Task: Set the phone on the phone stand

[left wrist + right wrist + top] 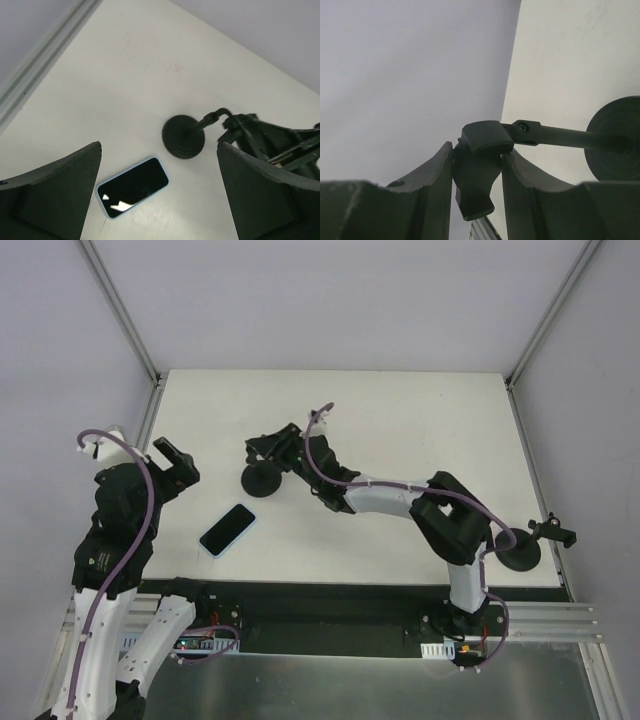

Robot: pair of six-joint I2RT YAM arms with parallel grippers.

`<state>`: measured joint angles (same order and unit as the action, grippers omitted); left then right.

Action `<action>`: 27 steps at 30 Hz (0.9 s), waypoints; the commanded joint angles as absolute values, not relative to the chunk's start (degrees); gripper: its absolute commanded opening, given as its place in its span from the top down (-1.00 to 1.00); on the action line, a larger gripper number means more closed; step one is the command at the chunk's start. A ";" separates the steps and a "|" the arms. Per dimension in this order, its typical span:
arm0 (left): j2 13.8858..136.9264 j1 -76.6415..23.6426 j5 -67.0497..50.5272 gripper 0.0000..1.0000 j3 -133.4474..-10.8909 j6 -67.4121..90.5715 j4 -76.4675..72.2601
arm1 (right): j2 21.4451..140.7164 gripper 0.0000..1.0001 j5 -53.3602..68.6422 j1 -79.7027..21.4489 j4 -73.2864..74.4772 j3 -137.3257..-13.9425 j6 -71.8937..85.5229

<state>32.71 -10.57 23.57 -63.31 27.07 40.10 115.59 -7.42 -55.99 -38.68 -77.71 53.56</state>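
The phone, black screen up in a light blue case, lies flat on the white table near the front left. The phone stand has a round black base, with a thin arm rising to its cradle. My right gripper is shut on that cradle, which sits between both fingers. My left gripper hangs open and empty above the table's left edge. In the left wrist view, the phone and the stand's base lie below the left gripper.
A second black round-based item with a small clamp sits at the table's front right edge. Grey walls and metal frame posts enclose the table on three sides.
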 commanded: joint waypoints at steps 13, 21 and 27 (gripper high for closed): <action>50.77 -8.37 14.00 -0.98 -51.07 42.53 34.28 | 95.63 0.98 -30.93 -51.59 -50.98 -52.92 56.86; 66.78 4.57 -7.39 -0.90 -51.59 46.50 30.15 | 96.15 0.88 -28.40 -48.34 -53.35 -50.89 64.42; 72.76 5.71 -0.35 -0.81 -51.94 45.88 27.60 | 94.92 0.05 -23.40 -46.67 -53.35 -48.52 64.07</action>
